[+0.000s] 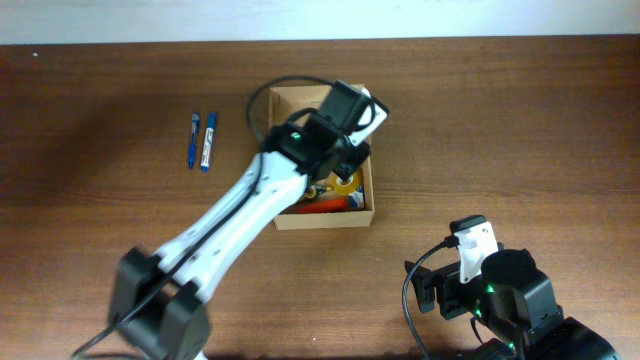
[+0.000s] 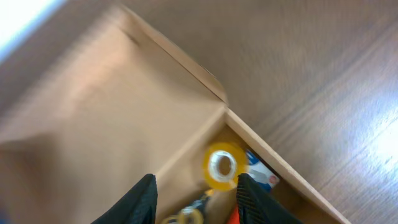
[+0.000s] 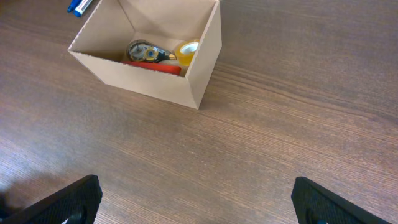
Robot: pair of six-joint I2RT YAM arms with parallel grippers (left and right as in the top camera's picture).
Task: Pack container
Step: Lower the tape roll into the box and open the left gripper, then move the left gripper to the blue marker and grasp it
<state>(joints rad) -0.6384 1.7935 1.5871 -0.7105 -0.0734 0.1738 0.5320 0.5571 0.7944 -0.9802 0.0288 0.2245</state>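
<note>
From the overhead view I see a dark wood-grain table [image 1: 500,120]. An open brown cardboard box [image 1: 325,220] rests directly on it near the middle. Well apart to its left, a slim blue pen [image 1: 194,139] and a blue-and-white marker [image 1: 208,141] lie side by side.

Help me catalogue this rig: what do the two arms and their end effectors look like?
The left arm has a long white link between black joints, a green light and a looping black cable. The right arm is mostly black with a white wrist piece and green light. The left end effector and right end effector have black fingers.
</note>
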